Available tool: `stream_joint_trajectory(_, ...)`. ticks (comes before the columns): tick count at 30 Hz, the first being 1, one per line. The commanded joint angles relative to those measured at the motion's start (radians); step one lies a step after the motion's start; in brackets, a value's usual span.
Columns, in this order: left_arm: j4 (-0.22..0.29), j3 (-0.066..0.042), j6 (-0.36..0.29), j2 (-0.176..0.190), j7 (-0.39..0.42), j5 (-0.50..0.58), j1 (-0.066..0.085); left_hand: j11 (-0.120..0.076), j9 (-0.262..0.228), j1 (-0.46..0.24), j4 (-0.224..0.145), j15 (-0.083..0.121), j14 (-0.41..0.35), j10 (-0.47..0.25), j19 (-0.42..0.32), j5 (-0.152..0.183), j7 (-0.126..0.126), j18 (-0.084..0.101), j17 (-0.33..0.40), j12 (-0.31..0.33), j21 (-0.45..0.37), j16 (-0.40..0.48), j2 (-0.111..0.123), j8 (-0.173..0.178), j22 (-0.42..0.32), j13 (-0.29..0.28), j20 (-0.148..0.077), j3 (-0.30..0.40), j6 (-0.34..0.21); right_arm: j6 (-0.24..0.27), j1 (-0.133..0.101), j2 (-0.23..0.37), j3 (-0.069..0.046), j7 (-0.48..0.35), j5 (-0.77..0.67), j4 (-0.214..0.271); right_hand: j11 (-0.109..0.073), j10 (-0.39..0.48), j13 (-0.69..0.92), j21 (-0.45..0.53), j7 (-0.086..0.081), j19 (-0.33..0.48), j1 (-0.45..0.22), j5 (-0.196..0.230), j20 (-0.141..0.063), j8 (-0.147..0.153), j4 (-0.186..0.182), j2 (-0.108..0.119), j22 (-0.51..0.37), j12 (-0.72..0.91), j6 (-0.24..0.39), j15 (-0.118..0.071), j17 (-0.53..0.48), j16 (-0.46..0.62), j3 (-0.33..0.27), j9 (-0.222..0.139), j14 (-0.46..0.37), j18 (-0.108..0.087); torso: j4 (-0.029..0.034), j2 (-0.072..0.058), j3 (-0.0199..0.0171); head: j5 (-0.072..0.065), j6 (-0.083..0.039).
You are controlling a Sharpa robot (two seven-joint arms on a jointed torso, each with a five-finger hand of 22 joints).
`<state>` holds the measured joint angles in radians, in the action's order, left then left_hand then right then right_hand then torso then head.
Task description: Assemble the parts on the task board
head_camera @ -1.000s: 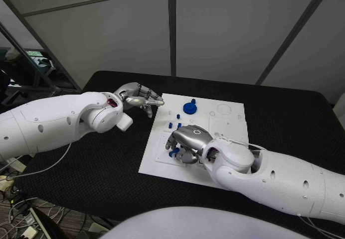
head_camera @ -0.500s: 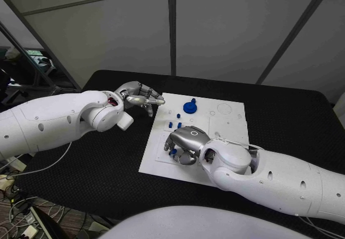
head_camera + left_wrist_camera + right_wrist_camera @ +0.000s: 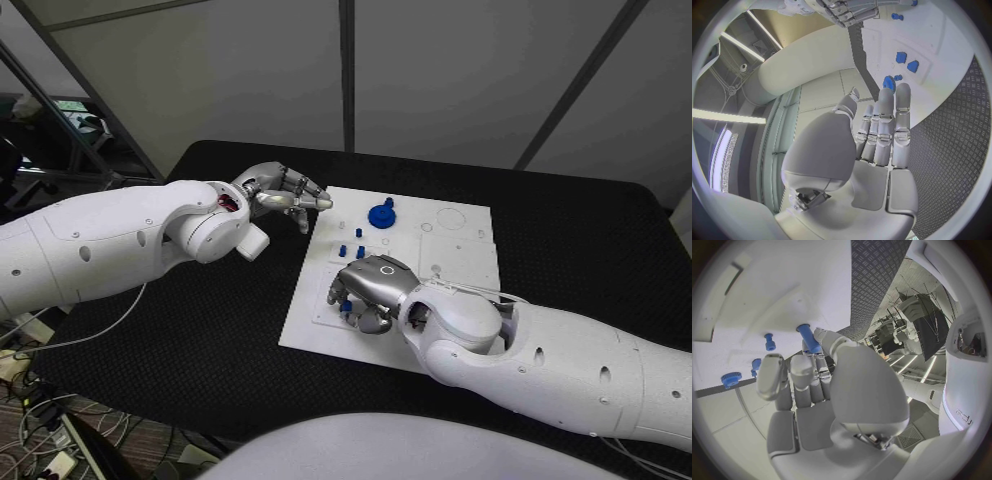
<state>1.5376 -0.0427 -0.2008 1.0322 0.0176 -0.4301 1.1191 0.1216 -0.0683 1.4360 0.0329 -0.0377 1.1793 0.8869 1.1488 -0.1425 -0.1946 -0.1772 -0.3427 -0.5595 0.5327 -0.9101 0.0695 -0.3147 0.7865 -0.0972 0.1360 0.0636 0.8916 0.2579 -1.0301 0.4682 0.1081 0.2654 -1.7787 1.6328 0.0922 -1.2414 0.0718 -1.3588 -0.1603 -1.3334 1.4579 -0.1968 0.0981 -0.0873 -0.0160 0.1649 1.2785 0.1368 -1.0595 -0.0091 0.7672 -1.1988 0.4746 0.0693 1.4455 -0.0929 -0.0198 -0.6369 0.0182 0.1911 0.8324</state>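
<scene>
The task board (image 3: 433, 262) lies flat on the black table (image 3: 577, 230), square to the robot, presumably so both arms can reach its sockets from either side. The right hand (image 3: 369, 292) is lowered over the near-left part of the board, fingers curled downward; in the right wrist view a blue peg (image 3: 809, 338) sits at its fingertips (image 3: 826, 337), standing against the board surface. It appears to be pinched there, most likely being seated in or lifted from its socket, though the contact itself is partly masked by the fingers. Just beyond that hand stand several small blue pegs (image 3: 351, 249), upright and apart from one another, and farther out from it a larger blue gear-like part (image 3: 381, 216) rests on the board. The left hand (image 3: 287, 195) hovers off the board's far-left corner, clear of the parts, seemingly parked to leave the working area free. Its fingers (image 3: 887, 125) lie straight, close together, and grasp nothing. Judgement: assembly is at an early stage, with most parts not yet fitted together.
</scene>
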Motion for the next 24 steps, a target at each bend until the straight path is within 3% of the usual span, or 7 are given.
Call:
stream_joint_trajectory(1, 0.001, -0.001, 0.011, -0.002, 0.004, 0.003, 0.002, 0.0, 0.002, 0.005, -0.002, 0.001, 0.005, 0.007, 0.005, 0.0, 0.0, -0.005, 0.001, 0.004, -0.006, -0.004, -0.005, -0.005, -0.001, 0.001, -0.001, -0.002, -0.009, -0.038, 0.008, 0.001, 0.01, 0.001, 0.006, -0.005, -0.009, 0.008, -0.005, 0.008, -0.003, 0.006, -0.016, 0.004, 0.005, 0.007, -0.004, 0.001, -0.01, -0.021, 0.011, 0.006, -0.011, 0.004, 0.003, -0.002, 0.001, 0.013, -0.0005, 0.0, -0.0003, 0.001, -0.002)
stream_joint_trajectory(7, 0.0, -0.001, 0.012, -0.002, 0.003, 0.003, 0.002, 0.0, 0.002, 0.005, -0.002, 0.001, 0.005, 0.007, 0.005, 0.0, 0.0, -0.005, 0.001, 0.004, -0.006, -0.004, -0.005, -0.005, -0.001, 0.001, -0.001, -0.002, -0.009, -0.012, 0.008, 0.002, 0.01, -0.004, 0.006, -0.007, 0.02, 0.128, -0.012, 0.083, -0.019, 0.085, -0.042, 0.013, 0.025, 0.022, -0.012, 0.026, -0.104, -0.076, 0.05, 0.03, -0.115, 0.066, 0.005, -0.004, -0.03, -0.011, -0.0014, -0.001, -0.0009, 0.0, -0.004)
stream_joint_trajectory(12, -0.002, -0.001, 0.015, -0.003, 0.001, 0.003, 0.002, 0.0, 0.002, 0.005, -0.002, 0.0, 0.004, 0.006, 0.004, 0.0, 0.0, -0.005, 0.002, 0.005, -0.006, -0.003, -0.006, -0.004, -0.001, 0.003, -0.001, -0.002, -0.011, 0.042, 0.008, 0.008, 0.01, -0.015, 0.009, -0.004, 0.022, 0.209, -0.009, 0.138, -0.009, 0.129, -0.048, 0.019, 0.032, 0.022, -0.01, 0.035, -0.167, -0.07, 0.103, 0.032, -0.188, 0.118, -0.028, -0.003, -0.049, -0.026, -0.0016, -0.001, -0.0015, 0.0, -0.006)
stream_joint_trajectory(17, -0.005, -0.001, 0.021, -0.005, -0.002, 0.003, 0.002, 0.0, 0.002, 0.005, -0.002, 0.0, 0.004, 0.006, 0.004, 0.0, 0.0, -0.005, 0.002, 0.005, -0.006, -0.003, -0.006, -0.004, -0.001, 0.003, -0.001, -0.002, -0.011, 0.093, 0.009, 0.018, 0.01, -0.026, 0.015, 0.004, 0.022, 0.232, -0.007, 0.154, -0.006, 0.136, -0.05, 0.008, 0.032, 0.013, -0.011, 0.032, -0.185, -0.06, 0.096, 0.032, -0.203, 0.131, -0.059, 0.0, -0.051, -0.029, -0.0025, 0.001, -0.0023, 0.0, -0.008)
stream_joint_trajectory(24, -0.012, -0.001, 0.024, -0.007, -0.003, 0.003, 0.002, 0.0, 0.002, 0.005, -0.002, 0.0, 0.004, 0.006, 0.004, 0.0, 0.0, -0.005, 0.002, 0.005, -0.006, -0.003, -0.006, -0.004, -0.001, 0.003, -0.001, -0.002, -0.011, 0.203, 0.009, 0.039, 0.01, -0.076, 0.055, 0.016, 0.022, 0.241, -0.006, 0.163, -0.008, 0.138, -0.047, -0.009, 0.032, 0.009, -0.013, 0.03, -0.194, -0.047, 0.093, 0.032, -0.212, 0.138, -0.082, 0.001, -0.05, -0.03, -0.0028, 0.0, -0.002, -0.006, -0.016)
